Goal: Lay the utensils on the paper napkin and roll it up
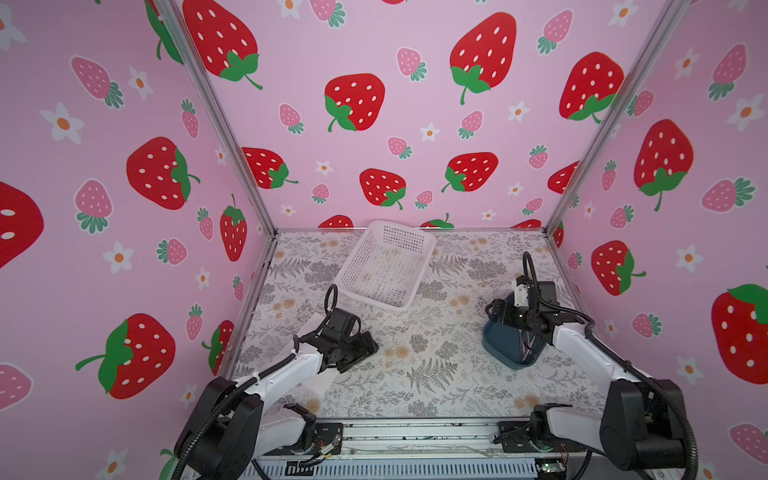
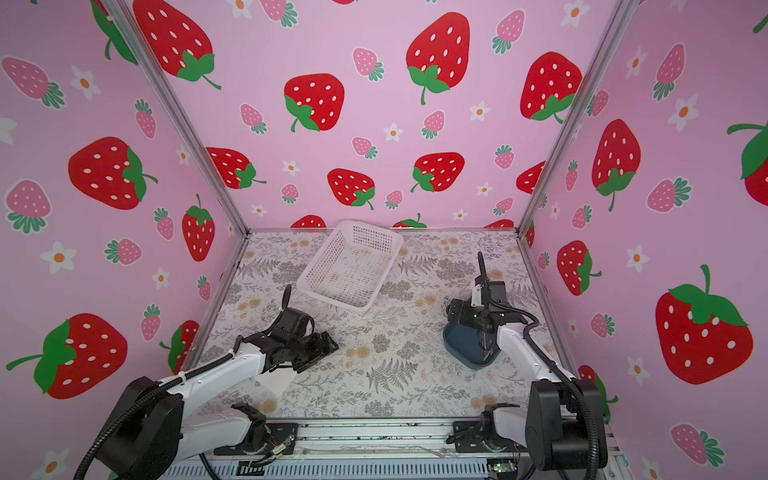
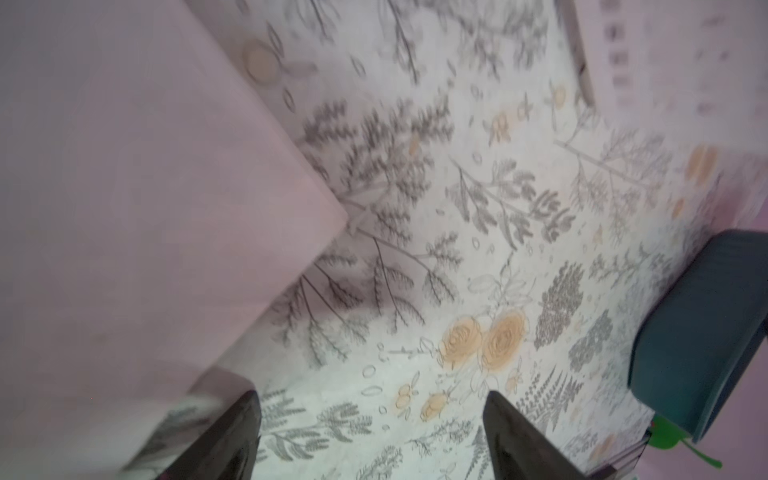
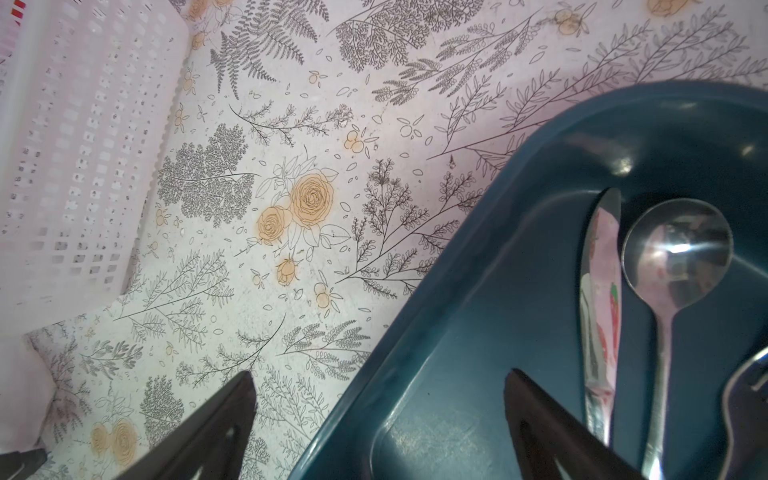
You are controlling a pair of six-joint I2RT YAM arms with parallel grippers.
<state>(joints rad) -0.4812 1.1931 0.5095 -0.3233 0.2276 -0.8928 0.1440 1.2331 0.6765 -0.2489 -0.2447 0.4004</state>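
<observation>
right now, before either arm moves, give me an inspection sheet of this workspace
surface: floral-print table cover, flat, no spills seen
job's things: thin white paper napkin flat on the cover's left side; shiny metal knife, spoon and fork lie in the dark teal plastic tray, none on the napkin yet
clutter: white perforated plastic basket at the back, nothing seen inside
grippers: left gripper open beside the napkin's corner, holding nothing; right gripper open over the tray's edge, holding nothing
cables: black corrugated hoses looped above both grippers, clear of the things
surroundings: pink strawberry-print walls on three sides
</observation>
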